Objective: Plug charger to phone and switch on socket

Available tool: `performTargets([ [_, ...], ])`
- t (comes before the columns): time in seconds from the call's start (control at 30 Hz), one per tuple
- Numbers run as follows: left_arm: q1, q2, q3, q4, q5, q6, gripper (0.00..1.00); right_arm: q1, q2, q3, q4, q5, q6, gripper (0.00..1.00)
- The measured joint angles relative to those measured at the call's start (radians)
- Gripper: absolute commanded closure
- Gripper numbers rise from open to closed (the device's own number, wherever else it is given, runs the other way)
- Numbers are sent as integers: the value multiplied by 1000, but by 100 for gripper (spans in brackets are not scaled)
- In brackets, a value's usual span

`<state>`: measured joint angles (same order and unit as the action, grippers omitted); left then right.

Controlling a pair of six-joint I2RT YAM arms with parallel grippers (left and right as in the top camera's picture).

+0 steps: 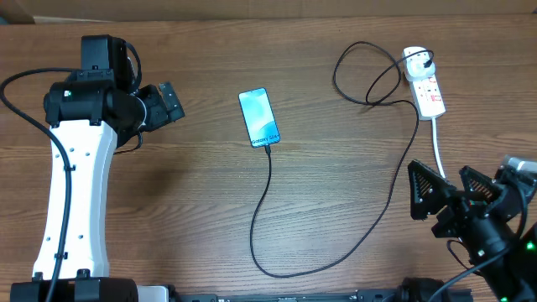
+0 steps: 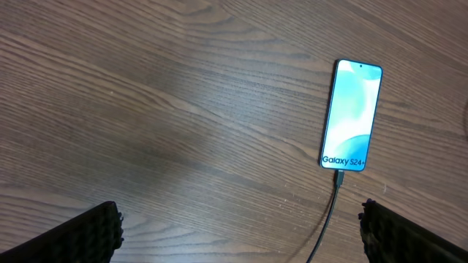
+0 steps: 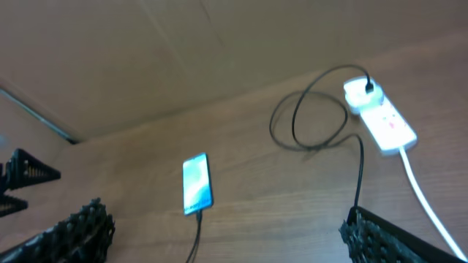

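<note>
With the charger [image 1: 269,164] plugged into the phone [image 1: 259,117] at mid-frame, the left gripper [image 1: 168,102] and right gripper [image 1: 449,193] both gaped wide.

The phone [image 1: 259,117] lies flat and face up, its blue screen lit, well left of the socket [image 1: 428,91], a narrow white strip with red markings. The charger [image 1: 267,210], a thin black cable, is seated in the phone's near edge. It sweeps down, right and up, looping once before its black plug in the strip.
</note>
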<state>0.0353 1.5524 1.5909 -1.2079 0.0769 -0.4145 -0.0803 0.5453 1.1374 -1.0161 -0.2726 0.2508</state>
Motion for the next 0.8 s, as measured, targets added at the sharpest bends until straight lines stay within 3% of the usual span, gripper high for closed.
performTargets([
  [0.37,0,0,0,0,0,0,0,35,-201,-373,371,-66,-219,0],
  [0.8,0,0,0,0,0,0,0,41,-435,-795,895,-124,-273,0],
])
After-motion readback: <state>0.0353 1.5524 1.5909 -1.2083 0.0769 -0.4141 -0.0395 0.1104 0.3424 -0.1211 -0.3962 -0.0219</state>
